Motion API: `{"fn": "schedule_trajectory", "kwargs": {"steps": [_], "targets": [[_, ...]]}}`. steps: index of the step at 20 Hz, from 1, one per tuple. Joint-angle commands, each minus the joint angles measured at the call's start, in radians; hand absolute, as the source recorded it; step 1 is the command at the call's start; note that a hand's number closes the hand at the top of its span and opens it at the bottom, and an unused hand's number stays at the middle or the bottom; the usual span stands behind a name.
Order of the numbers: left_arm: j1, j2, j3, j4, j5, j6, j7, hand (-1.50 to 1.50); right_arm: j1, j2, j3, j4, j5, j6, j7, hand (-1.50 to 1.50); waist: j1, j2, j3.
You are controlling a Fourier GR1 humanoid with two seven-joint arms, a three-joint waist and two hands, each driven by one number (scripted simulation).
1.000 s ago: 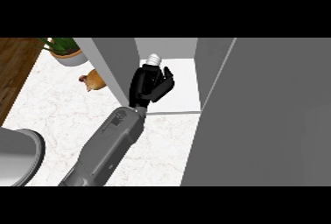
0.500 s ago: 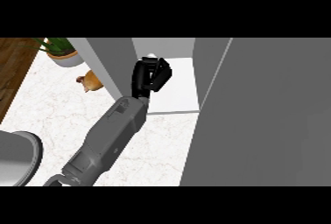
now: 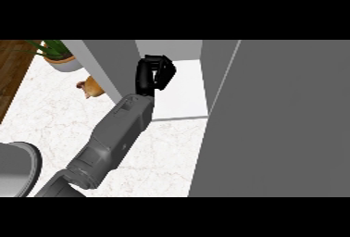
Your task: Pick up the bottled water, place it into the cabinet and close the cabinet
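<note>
Big grey cabinet door (image 3: 280,120) fills the right, white marble surface (image 3: 54,125) lower left, left hand (image 3: 153,73) inside the open cabinet (image 3: 179,92) over its white shelf, fingers curled, bottled water hidden behind them, potted plant (image 3: 58,55) top left.

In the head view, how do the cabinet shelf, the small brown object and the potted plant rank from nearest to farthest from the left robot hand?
1. Cabinet shelf: directly under the left robot hand.
2. Small brown object: on the counter, left of the robot hand.
3. Potted plant: at the far upper left corner.
</note>
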State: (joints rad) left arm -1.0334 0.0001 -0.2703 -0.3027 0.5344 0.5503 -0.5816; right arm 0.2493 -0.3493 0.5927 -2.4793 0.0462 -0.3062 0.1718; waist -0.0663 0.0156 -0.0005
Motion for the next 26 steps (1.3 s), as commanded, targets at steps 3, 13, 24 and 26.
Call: {"fn": "schedule_trajectory", "kwargs": {"steps": [3, 13, 24, 26], "targets": [[-0.077, 0.0, -0.007, 0.098, -0.029, 0.061, -0.037, 1.5, 0.011, -0.025, -0.053, -0.085, -0.053, 0.025, 0.019, -1.5, -0.01, 0.005, 0.0], [-0.105, 0.033, 0.038, 0.191, -0.029, -0.034, -0.074, -1.5, 0.013, -0.034, -0.087, -0.047, -0.088, 0.057, -0.028, -1.5, -0.016, 0.016, 0.0], [-0.143, 0.001, 0.057, 0.212, -0.036, -0.079, -0.089, -1.5, 0.034, 0.001, -0.016, -0.046, -0.034, 0.038, -0.03, -1.5, -0.011, 0.008, -0.001], [-0.168, 0.0, 0.055, 0.207, -0.038, -0.095, -0.072, -1.5, 0.02, -0.024, -0.073, -0.073, -0.066, 0.049, 0.009, -1.5, -0.02, 0.013, -0.001]]}}
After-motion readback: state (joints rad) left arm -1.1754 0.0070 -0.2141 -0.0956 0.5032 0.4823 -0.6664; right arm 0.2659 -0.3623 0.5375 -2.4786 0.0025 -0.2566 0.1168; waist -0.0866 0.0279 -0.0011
